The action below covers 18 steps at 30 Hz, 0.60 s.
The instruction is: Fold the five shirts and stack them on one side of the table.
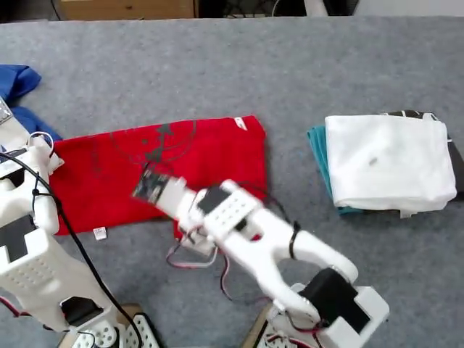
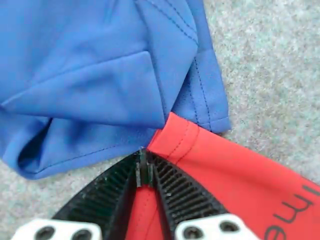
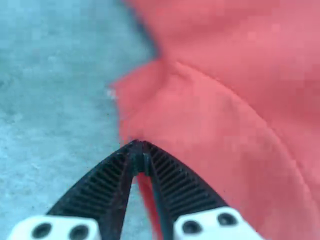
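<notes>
Lying crumpled just beyond the left end of the red shirt [image 1: 159, 163], the blue shirt [image 1: 18, 83] is not folded yet; in the left wrist view its hem touches the red shirt's corner. The left gripper [image 2: 145, 162] is clenched on that left corner, with red cloth pinched between its ribbed pads [image 2: 175, 185].

The red shirt lies flat on the grey table [image 1: 290, 65], stretched long from left to right. I judge it is already partly folded, since a sleeve sticks out only on the near side. The right gripper [image 3: 139, 150] is clamped on the near edge of the red shirt and grasps red cloth in the same way.

Well apart to the right of the red shirt sits the stack. It has a folded white shirt [image 1: 388, 163] on top and a teal shirt [image 1: 317, 148] under it. A black shirt [image 1: 413, 114] peeks out at the far edge.

So I judge three of the five shirts are done, the red one is in work, and the blue one is left.

The red shirt carries a dark round print [image 1: 159, 141]. The dark letters [image 2: 290, 210] beside the left gripper are cut off, so no whole word reads. A small white label [image 1: 239, 123] sits at the red shirt's far right corner, and a second label [image 1: 99, 233] at its near edge. Both are too small to read.
</notes>
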{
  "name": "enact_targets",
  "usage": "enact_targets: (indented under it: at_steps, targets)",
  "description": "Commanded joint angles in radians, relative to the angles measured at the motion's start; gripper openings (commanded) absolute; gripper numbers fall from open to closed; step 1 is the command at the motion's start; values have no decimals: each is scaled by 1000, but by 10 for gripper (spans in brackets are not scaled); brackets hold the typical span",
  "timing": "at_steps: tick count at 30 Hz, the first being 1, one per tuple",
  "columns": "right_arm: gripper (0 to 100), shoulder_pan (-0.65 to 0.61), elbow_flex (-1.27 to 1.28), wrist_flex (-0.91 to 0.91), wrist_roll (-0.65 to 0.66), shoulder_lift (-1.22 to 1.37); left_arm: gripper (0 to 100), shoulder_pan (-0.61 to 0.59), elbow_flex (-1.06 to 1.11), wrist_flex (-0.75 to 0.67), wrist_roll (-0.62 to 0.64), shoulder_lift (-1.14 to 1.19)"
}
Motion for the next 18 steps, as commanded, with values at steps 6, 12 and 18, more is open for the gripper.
enact_targets:
  at_steps: [6, 12, 18]
  targets:
    - [12, 127, -38, 46, 6, -87, 29, -15, -25, -9, 5, -5]
    - [12, 298, -137, 204, 107, -243, 29, -15, -25, -9, 5, -5]
    - [12, 334, 18, 210, 146, -298, 29, -15, -25, -9, 5, -5]
